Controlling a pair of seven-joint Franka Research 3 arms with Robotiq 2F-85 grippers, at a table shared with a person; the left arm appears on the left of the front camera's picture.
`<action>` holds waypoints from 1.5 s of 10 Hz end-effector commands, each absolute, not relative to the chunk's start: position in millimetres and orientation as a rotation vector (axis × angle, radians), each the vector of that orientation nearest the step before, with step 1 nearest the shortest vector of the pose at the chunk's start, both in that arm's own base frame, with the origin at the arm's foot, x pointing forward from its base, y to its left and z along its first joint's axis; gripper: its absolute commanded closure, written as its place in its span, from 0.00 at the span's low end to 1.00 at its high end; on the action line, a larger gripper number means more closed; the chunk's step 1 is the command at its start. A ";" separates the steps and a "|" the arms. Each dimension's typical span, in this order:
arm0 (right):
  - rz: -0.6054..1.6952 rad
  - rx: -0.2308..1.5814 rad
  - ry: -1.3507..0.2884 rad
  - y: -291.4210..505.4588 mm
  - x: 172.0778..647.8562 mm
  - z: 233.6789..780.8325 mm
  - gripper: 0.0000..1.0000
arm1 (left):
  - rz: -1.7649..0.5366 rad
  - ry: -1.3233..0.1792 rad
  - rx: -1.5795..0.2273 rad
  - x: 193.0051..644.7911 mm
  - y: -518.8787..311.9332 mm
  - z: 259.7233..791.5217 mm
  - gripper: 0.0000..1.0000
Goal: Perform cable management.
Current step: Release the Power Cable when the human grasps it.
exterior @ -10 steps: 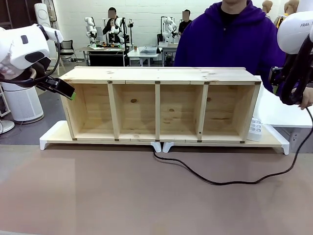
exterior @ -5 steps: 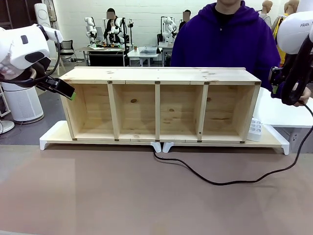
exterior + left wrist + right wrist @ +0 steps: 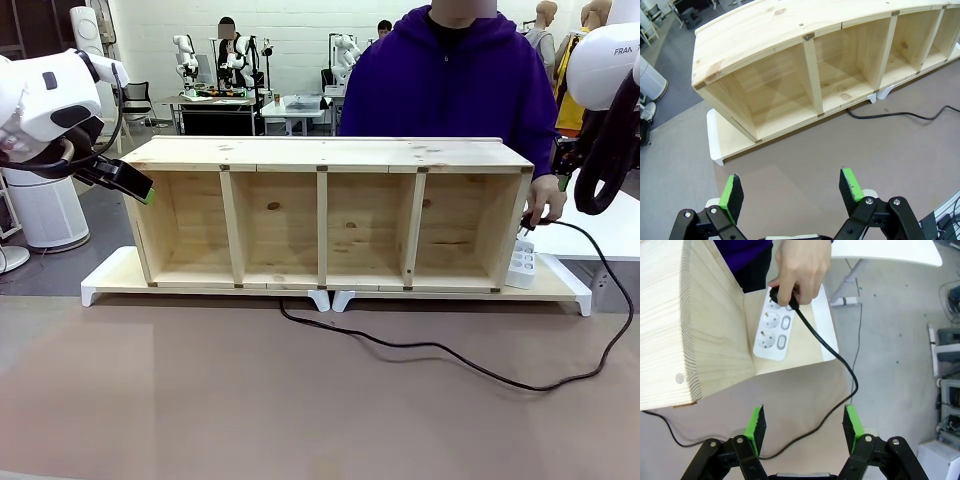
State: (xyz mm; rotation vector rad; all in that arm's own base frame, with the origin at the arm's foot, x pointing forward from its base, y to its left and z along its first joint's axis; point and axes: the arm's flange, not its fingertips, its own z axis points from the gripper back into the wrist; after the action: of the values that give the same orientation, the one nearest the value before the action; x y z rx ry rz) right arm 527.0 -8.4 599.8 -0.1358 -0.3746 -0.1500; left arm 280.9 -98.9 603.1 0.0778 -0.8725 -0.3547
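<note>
The black cable (image 3: 440,352) comes out from under the wooden shelf unit (image 3: 325,152), snakes right across the table and loops up to a person's hand (image 3: 540,205). That hand (image 3: 800,265) holds the cable's plug at the white power strip (image 3: 772,330); the cable (image 3: 825,345) trails down from it between my right fingers in the picture, well below them. My right gripper (image 3: 804,416) hovers open and empty above the shelf's right end. By the shelf's top left corner my left gripper (image 3: 140,188) hangs open, and it (image 3: 790,180) holds nothing. Part of the cable (image 3: 900,115) lies by the shelf's base.
The shelf stands on two pale wooden bases (image 3: 110,280) at the table's far side. A person in a purple hoodie (image 3: 450,90) stands behind the shelf. A white side table (image 3: 590,235) is at the right. The brown tabletop (image 3: 200,400) in front lies bare left of the cable.
The person has stepped left and brought the plug down to the power strip. The cable has slid, its loop now farther right and its near end farther left. Both arms stayed put.
</note>
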 end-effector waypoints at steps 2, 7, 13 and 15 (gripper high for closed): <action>-0.150 -0.136 -0.376 -8.5 526.7 600.4 0.20 | -0.359 -0.884 0.079 282.4 -99.8 602.8 0.00; -0.150 -0.136 -0.376 -8.5 526.7 600.4 0.20 | -0.359 -0.884 0.079 282.4 -99.8 602.8 0.00; -0.150 -0.136 -0.376 -8.5 526.7 600.4 0.20 | -0.359 -0.884 0.079 282.4 -99.8 602.8 0.00; -0.150 -0.136 -0.376 -8.5 526.7 600.4 0.20 | -0.359 -0.884 0.079 282.4 -99.8 602.8 0.00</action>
State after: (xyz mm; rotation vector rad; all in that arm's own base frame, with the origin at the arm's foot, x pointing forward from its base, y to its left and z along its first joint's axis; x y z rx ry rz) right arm 527.0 -8.4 599.8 -0.1358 -0.3746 -0.1501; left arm 280.9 -98.9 603.1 0.0778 -0.8725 -0.3547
